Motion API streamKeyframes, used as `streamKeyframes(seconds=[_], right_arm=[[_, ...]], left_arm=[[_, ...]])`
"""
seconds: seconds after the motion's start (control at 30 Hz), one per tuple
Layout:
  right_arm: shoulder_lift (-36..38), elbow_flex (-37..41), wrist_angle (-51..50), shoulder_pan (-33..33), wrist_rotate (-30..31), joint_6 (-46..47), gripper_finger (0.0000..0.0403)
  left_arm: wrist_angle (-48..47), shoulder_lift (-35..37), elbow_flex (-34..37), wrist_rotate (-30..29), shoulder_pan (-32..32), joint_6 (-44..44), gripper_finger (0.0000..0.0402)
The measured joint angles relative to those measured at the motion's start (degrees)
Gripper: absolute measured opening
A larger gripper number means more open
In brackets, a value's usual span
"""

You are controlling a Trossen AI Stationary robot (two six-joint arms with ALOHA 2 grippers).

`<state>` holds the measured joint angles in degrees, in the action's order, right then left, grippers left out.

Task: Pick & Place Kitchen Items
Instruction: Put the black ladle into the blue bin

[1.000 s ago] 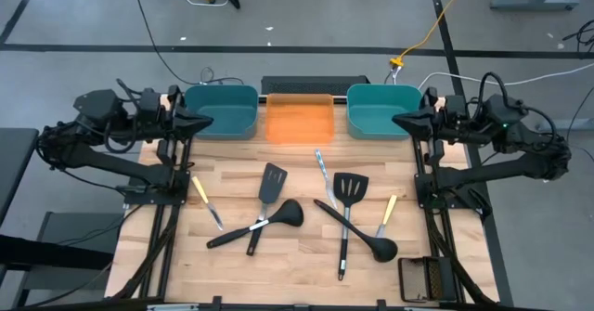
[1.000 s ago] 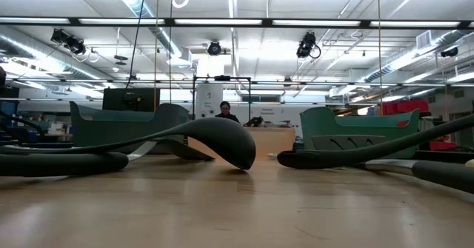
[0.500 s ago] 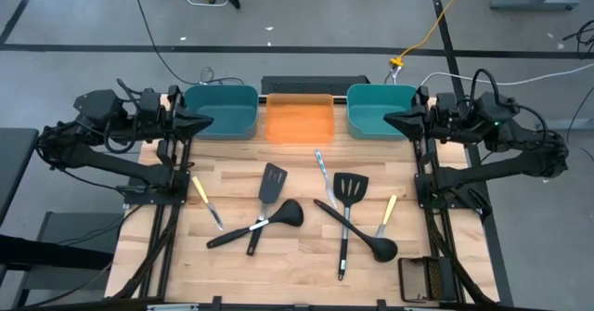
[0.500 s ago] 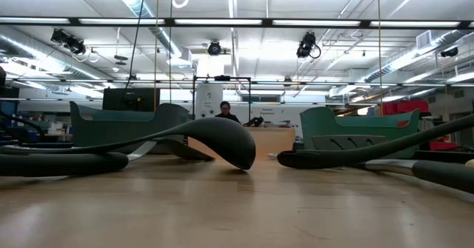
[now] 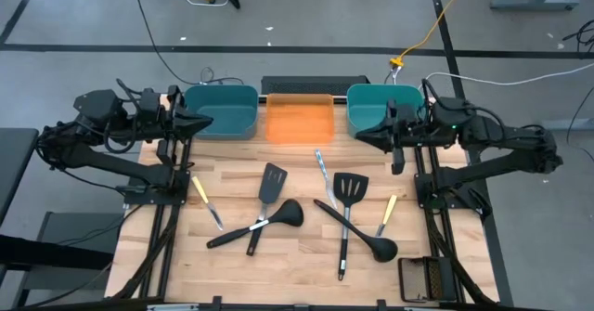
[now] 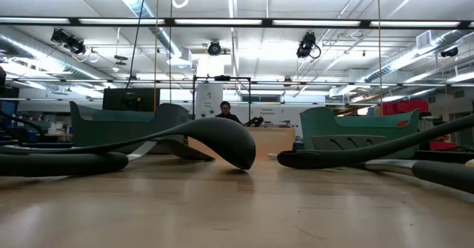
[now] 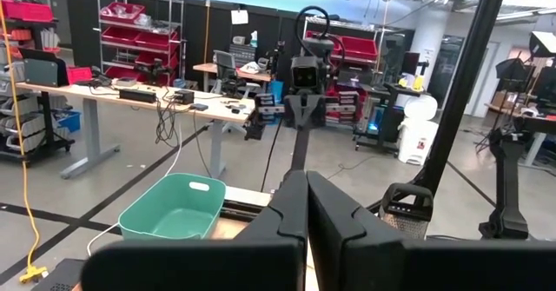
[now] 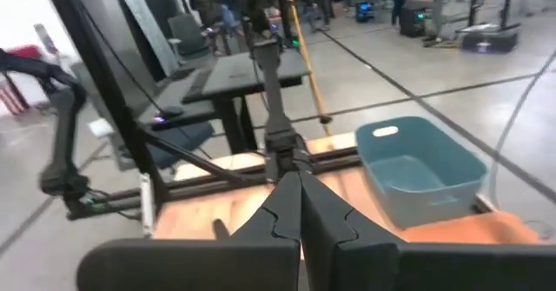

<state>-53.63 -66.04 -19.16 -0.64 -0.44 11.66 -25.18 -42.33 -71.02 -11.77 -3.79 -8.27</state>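
The right gripper (image 5: 360, 136), fingers pressed together and empty, is hovering nearest the silver knife (image 5: 321, 169) (blade lying lengthwise, pointing away from the bins); the left gripper (image 5: 208, 121) is likewise clenched.

No text, label, brand, number or sign can be read in any view.

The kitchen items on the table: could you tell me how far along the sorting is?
Nothing looks done: both teal bins appear empty. Nothing is in hand; the shut right gripper is out over the table, the left gripper waits. All utensils, including the spatulas, remain on the table.
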Motion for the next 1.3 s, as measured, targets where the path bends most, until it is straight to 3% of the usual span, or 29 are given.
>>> streamKeyframes(seconds=[0.23, 0.6, 1.3], right_arm=[[-1.8, -1.8, -0.5, 1.4, -0.8, 1.3, 0.0001], [-9.0, -18.3, -17.8, 4.2, 2.0, -3.7, 0.0001], [-22.2, -18.7, -33.5, 14.9, 0.9, 5.9, 0.0002]], left_arm=[[0.0, 0.0, 0.0, 0.0, 0.0, 0.3, 0.0002], [0.0, 0.0, 0.0, 0.0, 0.0, 0.4, 0.0002], [-1.5, 0.0, 0.0, 0.2, 0.0, -0.2, 0.0002]])
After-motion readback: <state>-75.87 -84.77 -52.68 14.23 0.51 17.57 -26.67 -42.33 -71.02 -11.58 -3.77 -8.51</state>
